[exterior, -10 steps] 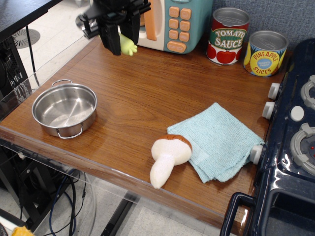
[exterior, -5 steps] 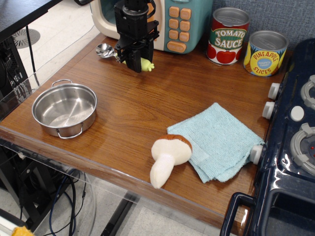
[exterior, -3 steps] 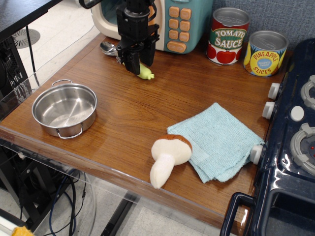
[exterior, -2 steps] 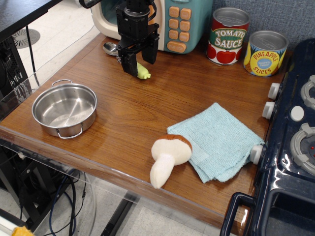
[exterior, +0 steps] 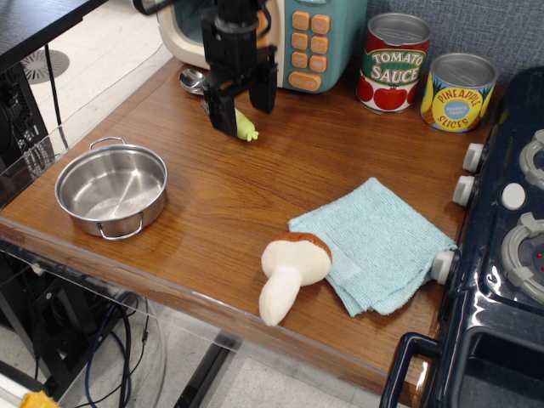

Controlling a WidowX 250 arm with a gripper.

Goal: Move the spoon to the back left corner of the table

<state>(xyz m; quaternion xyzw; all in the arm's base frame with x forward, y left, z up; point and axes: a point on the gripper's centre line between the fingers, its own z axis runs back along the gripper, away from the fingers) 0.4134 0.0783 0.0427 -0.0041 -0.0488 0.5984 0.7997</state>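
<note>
- Since two seconds ago, the spoon (exterior: 223,104) has come down from mid-air, where it was pinched in the black gripper (exterior: 243,105), and now lies on the table (exterior: 246,187) near the back left corner.
- Over the last half second the two black fingers (exterior: 267,92) have spread apart; they now stand wide on either side of the lime-green handle, and no contact with it can be seen.
- Only the handle's green tip shows between the fingers, and the silver bowl shows at the left, close to the toy microwave (exterior: 293,38) at the back edge.
- The spoon lies at a slant, bowl toward the back left, handle toward the front right.
- A steel pot (exterior: 111,189) sits near the front left edge, well apart from the spoon.
- A plush mushroom (exterior: 291,272) lies near the front edge, its cap touching a folded light-blue cloth (exterior: 378,242).
- Two cans stand at the back right: tomato sauce (exterior: 393,62) and, just beside it, pineapple slices (exterior: 458,92).
- A dark blue toy stove (exterior: 501,255) fills the right side.
</note>
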